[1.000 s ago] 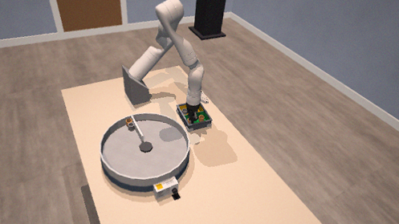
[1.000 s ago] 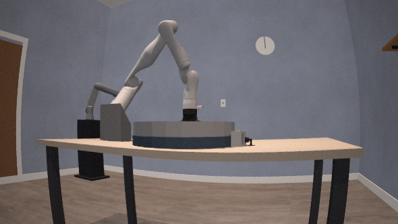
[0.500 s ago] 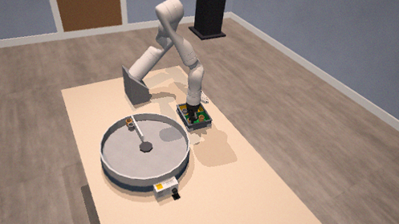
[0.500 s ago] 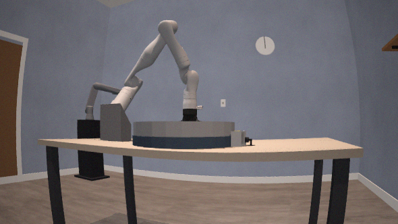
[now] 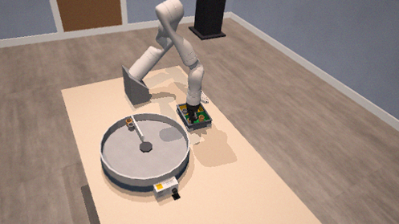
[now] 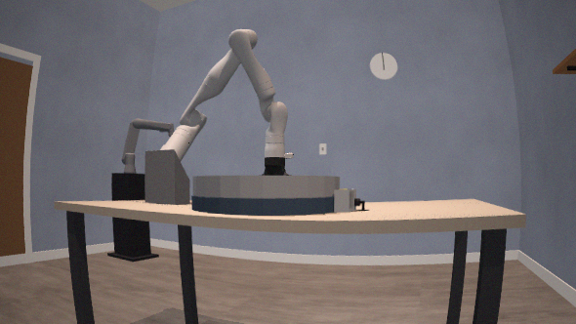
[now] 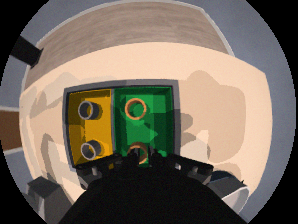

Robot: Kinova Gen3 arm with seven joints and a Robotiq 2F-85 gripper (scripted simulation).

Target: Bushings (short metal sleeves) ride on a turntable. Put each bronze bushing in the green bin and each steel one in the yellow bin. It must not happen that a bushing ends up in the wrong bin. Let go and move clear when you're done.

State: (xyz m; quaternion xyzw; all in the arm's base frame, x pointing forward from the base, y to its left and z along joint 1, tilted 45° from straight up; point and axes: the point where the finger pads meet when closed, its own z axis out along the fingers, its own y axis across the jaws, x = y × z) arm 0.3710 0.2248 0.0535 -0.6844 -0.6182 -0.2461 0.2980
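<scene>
My gripper [image 5: 191, 120] [image 7: 143, 151] points down into the green bin [image 7: 159, 117], its fingers slightly apart with nothing visibly held. A bronze bushing [image 7: 137, 146] stands in that bin right at the fingertips, partly hidden by them. Another bronze bushing [image 5: 201, 118] [image 7: 135, 108] stands farther along the green bin. Two steel bushings, one [image 7: 90, 110] at the far end and one [image 7: 91, 149] at the near end, stand in the yellow bin [image 7: 103, 129]. On the turntable [image 5: 158, 159] [image 6: 266, 187], a bronze bushing [image 5: 128, 121] and a steel bushing [image 5: 131, 127] sit close together beside the white bar.
The white bar [image 5: 138, 128] reaches from the turntable's hub to its raised rim. The two bins share one dark-walled box beside the turntable. A small control box [image 5: 166, 188] [image 6: 345, 200] with a black knob stands at the turntable's outer edge.
</scene>
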